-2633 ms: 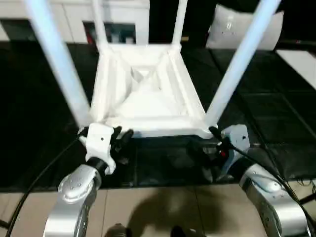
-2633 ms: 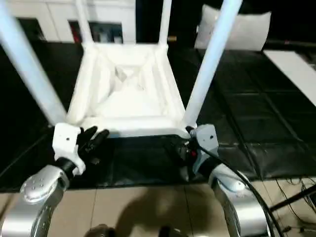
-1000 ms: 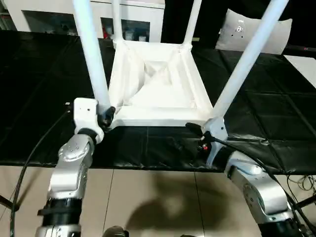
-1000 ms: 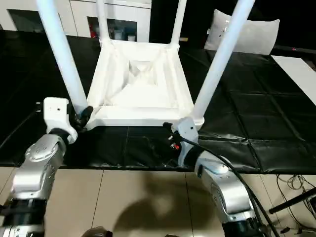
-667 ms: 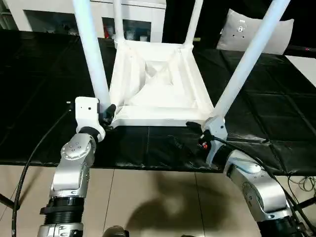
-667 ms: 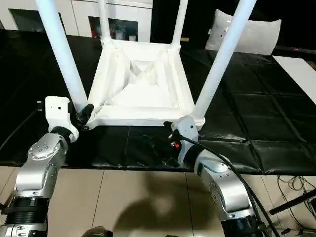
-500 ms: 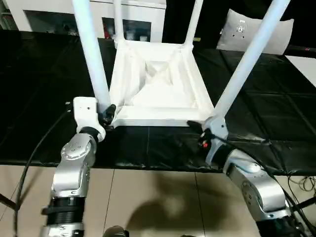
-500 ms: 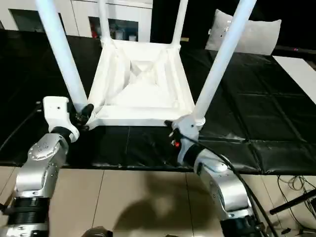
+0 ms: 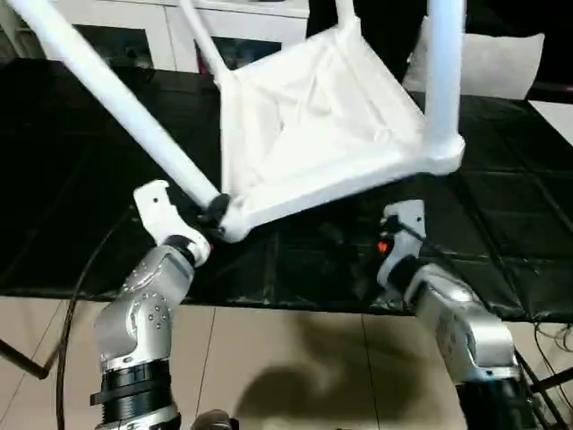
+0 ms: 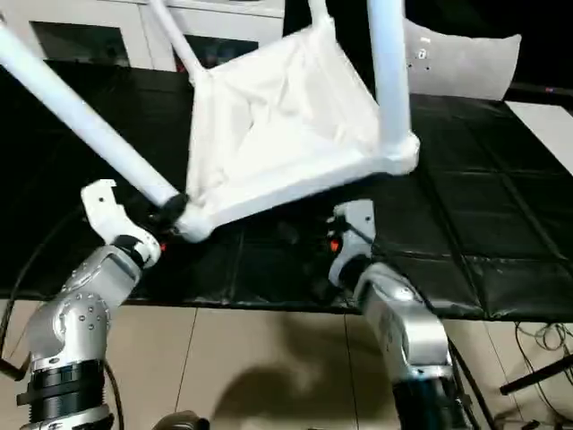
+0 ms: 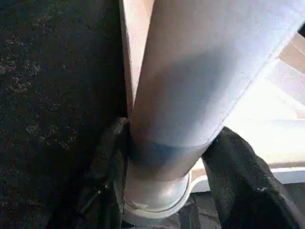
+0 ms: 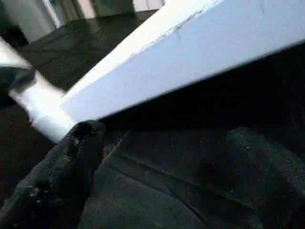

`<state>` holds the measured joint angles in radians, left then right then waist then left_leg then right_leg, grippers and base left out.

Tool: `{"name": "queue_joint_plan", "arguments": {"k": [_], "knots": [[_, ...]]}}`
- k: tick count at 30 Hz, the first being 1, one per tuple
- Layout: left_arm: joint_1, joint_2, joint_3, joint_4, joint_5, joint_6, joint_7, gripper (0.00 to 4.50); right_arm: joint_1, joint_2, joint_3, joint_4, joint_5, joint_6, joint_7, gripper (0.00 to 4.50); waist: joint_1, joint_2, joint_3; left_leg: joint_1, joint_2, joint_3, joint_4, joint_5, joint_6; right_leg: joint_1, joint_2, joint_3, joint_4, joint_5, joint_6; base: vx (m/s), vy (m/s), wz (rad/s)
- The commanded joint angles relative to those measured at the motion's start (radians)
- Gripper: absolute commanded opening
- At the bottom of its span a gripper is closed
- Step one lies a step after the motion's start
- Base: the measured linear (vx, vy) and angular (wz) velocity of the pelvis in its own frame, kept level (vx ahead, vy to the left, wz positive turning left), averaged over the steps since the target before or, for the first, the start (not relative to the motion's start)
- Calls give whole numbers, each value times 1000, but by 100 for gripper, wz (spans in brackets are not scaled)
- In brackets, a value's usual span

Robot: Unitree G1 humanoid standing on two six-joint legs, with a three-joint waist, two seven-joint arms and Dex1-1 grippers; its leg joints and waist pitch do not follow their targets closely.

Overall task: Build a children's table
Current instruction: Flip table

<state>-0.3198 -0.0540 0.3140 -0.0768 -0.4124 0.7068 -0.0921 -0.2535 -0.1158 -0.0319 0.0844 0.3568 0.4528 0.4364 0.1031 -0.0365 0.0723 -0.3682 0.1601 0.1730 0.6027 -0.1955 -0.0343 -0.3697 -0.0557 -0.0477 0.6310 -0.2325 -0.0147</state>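
Observation:
The children's table is upside down and tilted, its white ribbed tabletop (image 9: 304, 116) raised on my right and low on my left. All its white legs stand in their sockets. My left gripper (image 9: 210, 210) is shut on the near-left leg (image 11: 200, 71) just above its corner socket, with black fingers (image 11: 109, 157) on either side. This leg (image 9: 116, 98) slants up to the left. The near-right leg (image 9: 445, 72) rises from the lifted corner. My right gripper (image 12: 164, 133) hangs open beneath the raised front edge (image 12: 200, 52), apart from it.
The black-covered work table (image 9: 72, 179) lies under everything, its front edge close to my forearms. A white cushion (image 9: 501, 63) sits at the back right. White cabinets (image 9: 116, 27) line the back. Tan floor (image 9: 295, 358) and cables (image 9: 546, 327) lie below.
The children's table has tipped: its near-right corner has risen and the legs have swung left. My right gripper has left that corner and sits below it. The left still grips the leg.

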Motion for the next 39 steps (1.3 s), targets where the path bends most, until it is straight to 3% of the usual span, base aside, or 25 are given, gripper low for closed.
{"name": "queue_joint_plan", "arguments": {"k": [1, 4, 8, 10, 11, 15, 18, 22, 23, 26, 31, 35, 39], "knots": [[0, -48, -12, 25, -84, 66, -10, 200, -31, 7, -33, 28, 24, -10, -18, 450, -4, -5, -61, 12, 71, -27, -74, -110, 26, 32, -96, 55, -79, -75, -190, 0, 0, 0], [-14, -53, -11, 19, -115, 96, -5, 200, -79, 29, -51, 110, 31, -43, -4, 450, -2, 0, -62, 12, 69, -25, -73, -108, 22, 31, -96, 55, -80, -79, -192, 0, 0, 0], [-32, -61, -21, 20, -122, 123, -7, 200, -183, 79, -103, 265, 97, -126, 69, 450, 2, -2, -67, 9, 71, -25, -71, -105, 29, 34, -101, 54, -76, -62, -207, 0, 0, 0], [-35, -62, -21, 22, -121, 125, -8, 200, -201, 84, -110, 294, 97, -143, 65, 450, 6, 0, -70, 12, 72, -23, -68, -69, 37, 32, -97, 54, -72, -15, -213, 0, 0, 0], [-38, -63, -24, 23, -117, 130, -12, 200, -249, 103, -136, 369, 98, -189, 34, 450, 8, 2, -73, 12, 74, -23, -66, -35, 44, 32, -96, 52, -64, 37, -222, 0, 0, 0], [-41, -63, -43, 20, -112, 138, -19, 200, -332, 147, -210, 472, 159, -251, 28, 450, 9, -3, -78, 8, 71, -21, -63, -20, 69, 36, -100, 50, -57, 76, -241, 0, 0, 0], [-45, -59, -55, 23, -109, 143, -22, 200, -413, 173, -268, 577, 201, -320, 27, 450, 13, 1, -85, 4, 72, -21, -56, 33, 96, 33, -97, 46, -47, 153, -251, 0, 0, 0], [-46, -49, -69, 17, -95, 147, -35, 200, -492, 175, -305, 702, 191, -414, -8, 450, 12, -1, -83, 3, 73, -18, -54, 27, 101, 31, -100, 43, -46, 136, -265, 0, 0, 0], [-47, -46, -74, 15, -91, 147, -39, 200, -521, 178, -336, 737, 215, -426, -3, 431, 10, 0, -84, 4, 72, -17, -53, 25, 102, 31, -98, 42, -45, 134, -265, 0, 0, 0], [-44, -42, -87, 17, -86, 145, -47, 200, -550, 178, -366, 767, 253, -414, 41, 410, 10, 4, -84, 1, 73, -19, -53, 32, 114, 34, -97, 42, -43, 153, -261, 0, 0, 0], [-34, -38, -107, 17, -76, 137, -58, 200, -579, 161, -380, 834, 249, -416, 38, 370, 10, -4, -88, 1, 72, -17, -48, 63, 130, 34, -98, 39, -39, 175, -275, 0, 0, 0], [-30, -28, -122, 16, -65, 123, -62, 200, -597, 145, -390, 885, 235, -427, 43, 337, 9, -4, -86, 1, 73, -16, -49, 47, 125, 34, -98, 39, -43, 134, -272, 0, 0, 0], [-22, -22, -130, 15, -59, 116, -64, 200, -598, 142, -387, 891, 229, -432, 49, 304, 9, -6, -87, -1, 71, -16, -46, 61, 134, 34, -98, 40, -40, 149, -274, 0, 0, 0]]}}
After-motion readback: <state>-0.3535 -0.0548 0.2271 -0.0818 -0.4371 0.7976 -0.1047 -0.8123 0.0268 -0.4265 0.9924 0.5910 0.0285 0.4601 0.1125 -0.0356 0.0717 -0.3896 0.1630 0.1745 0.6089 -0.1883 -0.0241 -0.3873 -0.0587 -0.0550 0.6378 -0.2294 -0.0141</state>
